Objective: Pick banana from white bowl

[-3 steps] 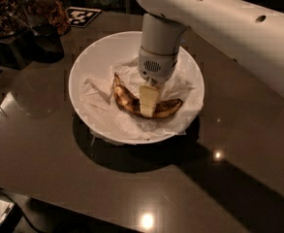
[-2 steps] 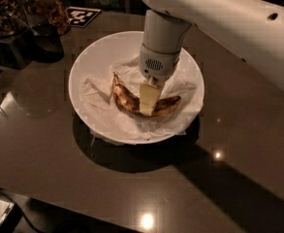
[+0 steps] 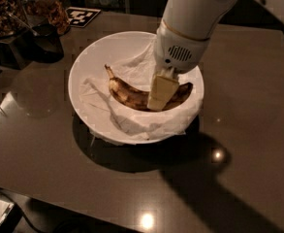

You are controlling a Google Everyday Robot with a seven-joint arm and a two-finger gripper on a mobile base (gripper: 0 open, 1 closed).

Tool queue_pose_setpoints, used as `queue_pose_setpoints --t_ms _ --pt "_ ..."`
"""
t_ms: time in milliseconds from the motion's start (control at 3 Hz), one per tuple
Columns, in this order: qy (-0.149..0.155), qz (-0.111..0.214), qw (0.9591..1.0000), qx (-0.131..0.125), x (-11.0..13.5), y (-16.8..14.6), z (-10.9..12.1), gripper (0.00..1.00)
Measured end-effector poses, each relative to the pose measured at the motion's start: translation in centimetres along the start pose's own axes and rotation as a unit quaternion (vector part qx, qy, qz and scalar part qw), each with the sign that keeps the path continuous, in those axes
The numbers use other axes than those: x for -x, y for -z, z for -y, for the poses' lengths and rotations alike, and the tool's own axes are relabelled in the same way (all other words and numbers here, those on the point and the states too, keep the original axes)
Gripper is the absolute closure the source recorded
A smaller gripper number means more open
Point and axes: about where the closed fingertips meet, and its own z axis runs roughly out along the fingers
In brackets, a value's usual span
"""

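Curved, brown-blotched banana (image 3: 130, 95) is held up above the paper (image 3: 132, 121) in the bowl (image 3: 97, 56); the tool (image 3: 158, 99) grips it at its middle.

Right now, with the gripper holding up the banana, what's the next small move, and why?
Probably a short, slow lift straight up. The gripper sits at the middle of the banana, which is held up above the crumpled paper in the white bowl. Rising vertically should clear the rim.

arm (image 3: 195, 13): white, rounded, grille vent | end effector (image 3: 157, 100): cream, in white bowl (image 3: 83, 58)
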Motion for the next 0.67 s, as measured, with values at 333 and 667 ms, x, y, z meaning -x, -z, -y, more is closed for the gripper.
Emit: queue_pose_setpoints --t_ms 333,667 --pt "0.053 0.029 0.9981 -0.008 -0.15 3.68 -3.01 1.00" --pt "0.060 0.033 0.9975 -0.014 0.22 3.73 -2.84 1.00"
